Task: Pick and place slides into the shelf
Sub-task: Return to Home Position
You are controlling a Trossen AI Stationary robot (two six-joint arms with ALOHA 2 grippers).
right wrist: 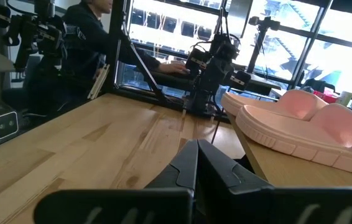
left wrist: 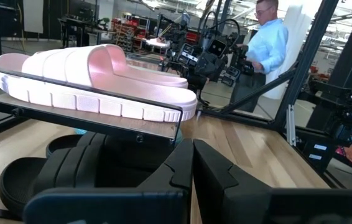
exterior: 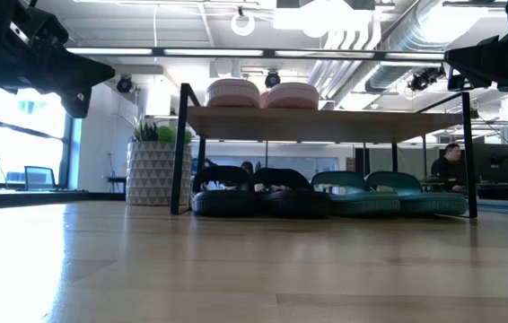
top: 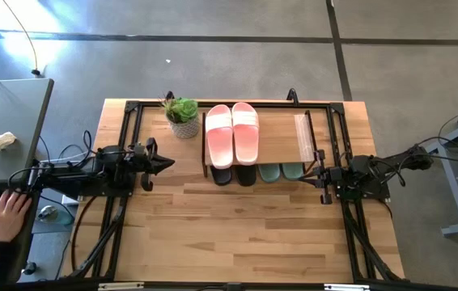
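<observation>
The shelf (top: pixel 282 145) stands at the far middle of the table, its plank top on thin black legs (exterior: pixel 182 148). Two pink slides (top: pixel 232 133) lie side by side on the left part of the plank. Under it, two black slides (exterior: pixel 256 191) and two sage green slides (exterior: pixel 384 193) rest on the table, toes toward the far side. My left gripper (top: pixel 171 163) hovers shut, left of the shelf and pointing at it. My right gripper (top: pixel 320 173) hovers shut at the shelf's near right corner. In both wrist views the fingers (left wrist: pixel 193 171) (right wrist: pixel 198 168) meet with nothing between them.
A potted plant (top: pixel 182 115) stands just left of the shelf. A clear ribbed piece (top: pixel 304 136) lies on the plank's right end. A person's hand (top: pixel 9 217) rests at the grey desk beyond the table's left edge. Bare tabletop (top: pixel 237 234) spreads across the near half.
</observation>
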